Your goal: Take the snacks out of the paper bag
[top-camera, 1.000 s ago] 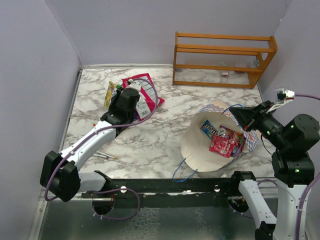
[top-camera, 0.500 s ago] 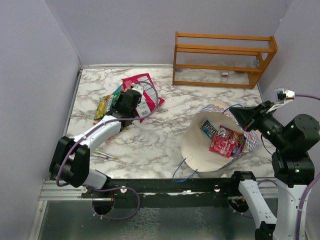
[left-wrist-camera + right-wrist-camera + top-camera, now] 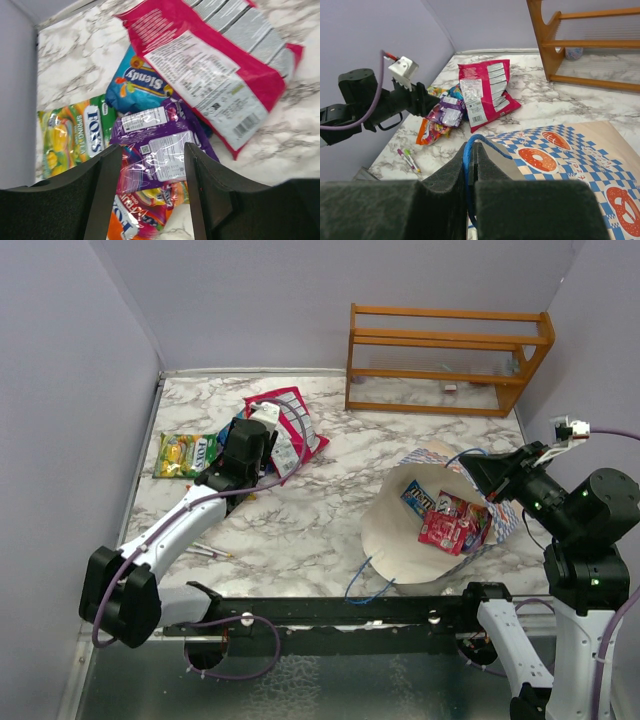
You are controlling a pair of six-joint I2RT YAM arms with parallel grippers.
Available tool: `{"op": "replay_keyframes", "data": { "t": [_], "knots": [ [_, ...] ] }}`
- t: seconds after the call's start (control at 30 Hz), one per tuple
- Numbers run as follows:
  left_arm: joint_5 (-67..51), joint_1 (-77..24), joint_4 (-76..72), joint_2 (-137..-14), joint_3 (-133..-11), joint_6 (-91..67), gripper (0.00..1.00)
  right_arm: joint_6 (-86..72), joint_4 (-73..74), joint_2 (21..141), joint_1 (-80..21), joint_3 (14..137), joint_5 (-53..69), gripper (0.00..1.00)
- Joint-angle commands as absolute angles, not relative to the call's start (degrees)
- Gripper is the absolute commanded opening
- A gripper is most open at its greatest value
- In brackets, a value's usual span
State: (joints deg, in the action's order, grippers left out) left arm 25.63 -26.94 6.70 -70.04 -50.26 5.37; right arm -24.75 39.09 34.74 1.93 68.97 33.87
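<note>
The left gripper (image 3: pixel 152 150) stands about half open and holds nothing; its 2 fingers (image 3: pixel 102 190) hang just above a purple packet (image 3: pixel 157 152) at lower centre of the left wrist view, without a clear touch. The right gripper (image 3: pixel 471 150) is pressed closed on the thin blue cord handle (image 3: pixel 479 136) of the paper bag (image 3: pixel 395 540), at the bag's upper right rim in the top view. The bag lies open at centre right of the marble table (image 3: pixel 330 510), cream inside facing up and blue-and-white chequered outside (image 3: pixel 560 150) seen from the right wrist. Inside it lie a blue packet (image 3: pixel 416 498) and several red packets (image 3: pixel 447 526). At upper left of the top view the removed snacks form a pile: a large red-pink packet (image 3: pixel 225 65) with white panels, a blue packet (image 3: pixel 142 85) partly under it, the purple one, and an orange packet (image 3: pixel 127 222) below. A green and yellow Fox's packet (image 3: pixel 186 453) lies flat at the pile's left. 1 second ago that packet stood in the closed left jaws; since then they have opened and it has dropped to the table, while the right arm and bag have not moved.
</note>
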Motion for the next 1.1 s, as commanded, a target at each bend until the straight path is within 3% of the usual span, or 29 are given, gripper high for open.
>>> {"op": "replay_keyframes", "data": {
  "t": [0.0,0.17,0.27,0.5,0.77,0.83,1.07],
  "knots": [
    [10.8,-26.7,3.2,-62.9,-47.9,-0.3,0.56,-24.3,39.0,34.6,1.8,71.1,33.4,0.02],
    [-9.7,-27.5,0.9,-54.8,-46.0,-9.1,0.57,-23.8,39.2,34.7,1.8,71.5,33.6,0.02],
    [-14.3,-33.3,-3.6,-50.0,-43.2,-11.4,0.57,-23.5,38.6,34.6,1.8,71.4,34.7,0.02],
    [-10.1,-57.8,-7.9,-48.4,-43.9,-2.6,0.57,-19.3,37.3,35.0,1.8,70.7,44.1,0.02],
    [8.3,-85.5,-6.2,-65.0,-48.1,21.7,0.58,-18.8,35.1,33.7,1.8,67.3,54.8,0.02],
    [13.2,-88.8,-5.7,-70.0,-50.0,27.7,0.56,-18.8,35.4,33.4,1.8,67.2,54.8,0.02],
    [10.0,-86.0,-7.9,-80.1,-54.3,39.0,0.5,-20.2,34.0,33.4,1.7,67.5,56.1,0.02]
  ]
}}
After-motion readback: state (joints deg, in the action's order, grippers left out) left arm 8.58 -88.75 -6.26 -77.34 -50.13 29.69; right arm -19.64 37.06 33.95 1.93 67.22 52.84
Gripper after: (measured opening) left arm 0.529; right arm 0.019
